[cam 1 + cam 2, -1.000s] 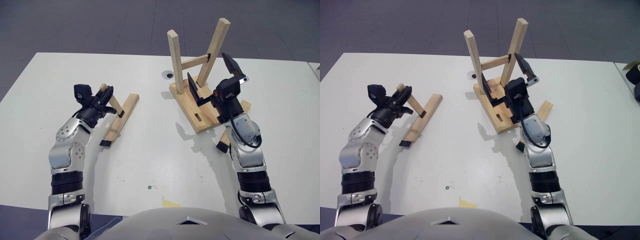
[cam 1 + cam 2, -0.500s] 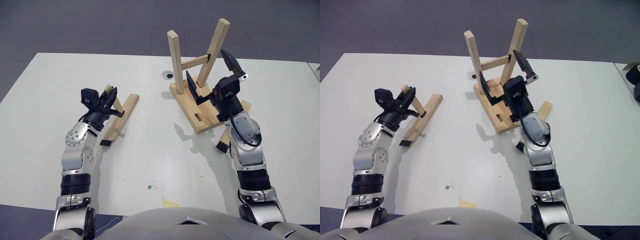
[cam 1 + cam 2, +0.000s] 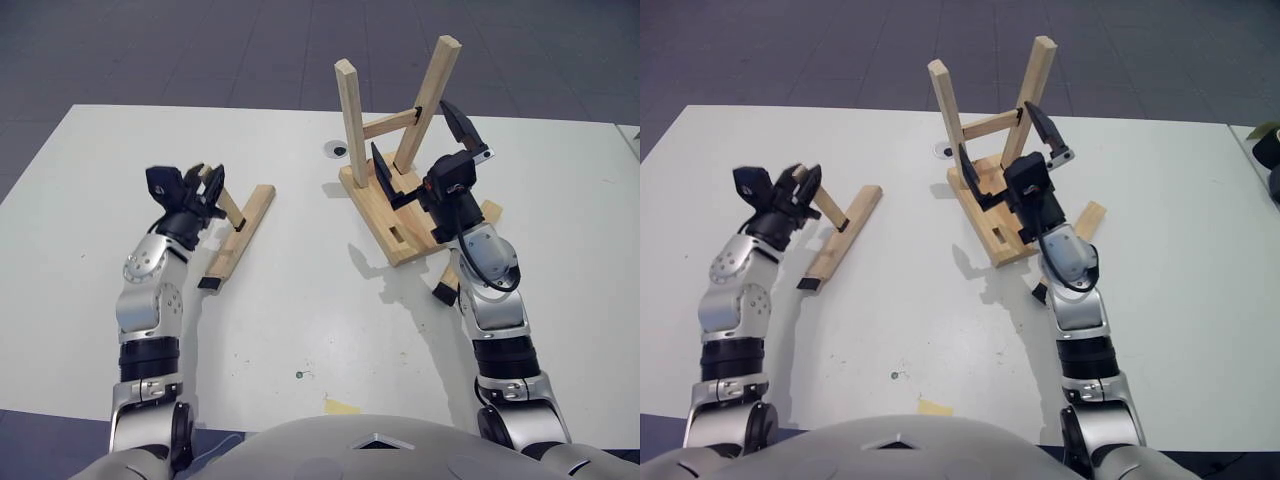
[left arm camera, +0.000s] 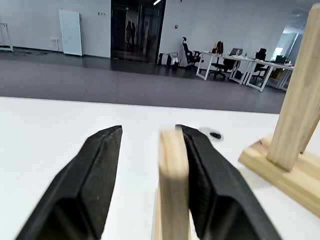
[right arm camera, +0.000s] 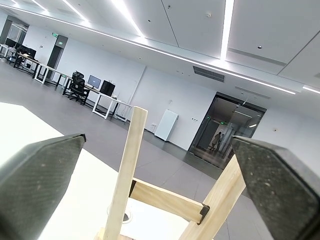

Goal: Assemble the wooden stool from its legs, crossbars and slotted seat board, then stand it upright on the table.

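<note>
The pale, slotted wooden seat board (image 3: 385,228) is lying mid-table on the white table (image 3: 300,320), carrying two upright legs (image 3: 350,120) joined by one crossbar (image 3: 388,124). The left gripper (image 3: 200,185) has been shifting around the second crossbar (image 3: 228,205), which is fixed to a third leg (image 3: 240,235) lying leftward. Its fingers are standing apart, one touching the wood, so it is gripping nothing yet. The right gripper (image 3: 408,124) is hovering spread beside the uprights, with a fourth leg (image 3: 447,280) lying under its forearm.
</note>
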Available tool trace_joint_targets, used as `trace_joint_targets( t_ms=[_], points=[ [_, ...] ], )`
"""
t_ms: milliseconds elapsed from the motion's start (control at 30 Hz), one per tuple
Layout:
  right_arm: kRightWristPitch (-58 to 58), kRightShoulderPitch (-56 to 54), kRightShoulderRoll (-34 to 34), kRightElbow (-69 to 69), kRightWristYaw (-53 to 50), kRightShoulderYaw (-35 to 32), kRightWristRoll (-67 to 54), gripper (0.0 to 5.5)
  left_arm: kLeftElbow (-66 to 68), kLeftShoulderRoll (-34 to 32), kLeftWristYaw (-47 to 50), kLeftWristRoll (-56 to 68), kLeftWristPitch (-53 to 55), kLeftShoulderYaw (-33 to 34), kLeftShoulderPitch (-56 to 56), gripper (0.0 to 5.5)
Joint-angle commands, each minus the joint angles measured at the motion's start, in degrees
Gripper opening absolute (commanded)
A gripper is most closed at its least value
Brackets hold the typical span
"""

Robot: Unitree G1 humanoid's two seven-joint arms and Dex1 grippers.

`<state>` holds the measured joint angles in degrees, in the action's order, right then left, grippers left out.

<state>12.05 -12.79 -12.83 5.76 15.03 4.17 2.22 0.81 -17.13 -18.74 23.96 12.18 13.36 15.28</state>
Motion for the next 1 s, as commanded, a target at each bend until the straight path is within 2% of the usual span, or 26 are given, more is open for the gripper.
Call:
trace_joint_targets(
  t_ms=[33,367,567,767,1000],
  points=[
    [0.40,-0.71,0.41,-0.47,-0.28,0.30,0.44,5.40,-3.46,-2.43,1.10,1.84,3.01,2.15,6.40,2.79],
    [0.41,-1.49,1.00,-1.16,-0.30,0.19,0.62,5.40,-0.71,-3.95,-0.37,3.22,6.13,1.34,20.50,4.36],
    [0.40,-1.47,1.23,-1.26,-0.23,0.55,0.80,5.40,6.71,-2.43,-3.91,-0.97,4.57,-4.21,17.52,5.29],
    [0.52,-1.39,1.27,-1.18,-0.20,0.64,0.85,5.40,13.17,-1.47,-4.89,-4.57,1.49,-5.93,14.76,5.38],
    [0.77,-1.50,1.25,-1.39,-0.17,0.79,0.82,5.40,12.25,-1.37,-4.98,-4.82,0.76,-4.99,15.27,5.38]
  ],
)
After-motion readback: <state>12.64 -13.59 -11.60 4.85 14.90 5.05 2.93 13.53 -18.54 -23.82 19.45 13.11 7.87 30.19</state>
